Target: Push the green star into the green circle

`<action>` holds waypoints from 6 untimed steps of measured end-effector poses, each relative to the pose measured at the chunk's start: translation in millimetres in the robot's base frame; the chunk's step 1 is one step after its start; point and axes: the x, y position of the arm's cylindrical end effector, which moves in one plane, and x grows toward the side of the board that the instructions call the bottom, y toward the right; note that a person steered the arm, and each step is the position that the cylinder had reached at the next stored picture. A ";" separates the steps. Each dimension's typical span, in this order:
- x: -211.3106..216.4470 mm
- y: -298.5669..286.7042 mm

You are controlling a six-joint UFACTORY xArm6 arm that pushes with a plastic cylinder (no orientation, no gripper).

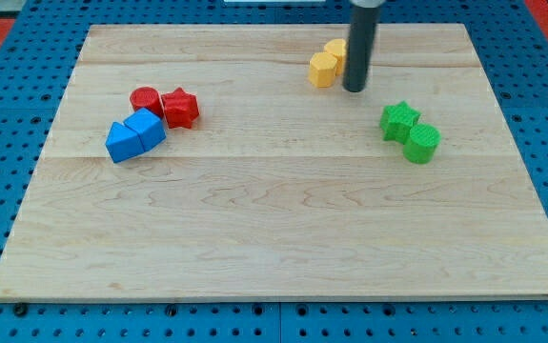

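Note:
The green star (pixel 399 121) lies on the wooden board at the view's right. The green circle (pixel 422 143) sits just to its lower right, touching it. My tip (pixel 354 90) is on the board to the upper left of the green star, a short gap away, and just right of the yellow blocks.
Two yellow blocks (pixel 327 64) lie near the view's top centre, next to my tip. A red circle (pixel 145 100) and a red star (pixel 180 108) sit at the left. Two blue blocks (pixel 133 135) lie just below them. The wooden board (pixel 274 238) ends on a blue pegboard surface.

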 end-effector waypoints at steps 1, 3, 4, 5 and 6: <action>35.1 23.1; 72.6 52.0; 33.9 15.9; 31.3 -110.6; 57.4 -191.5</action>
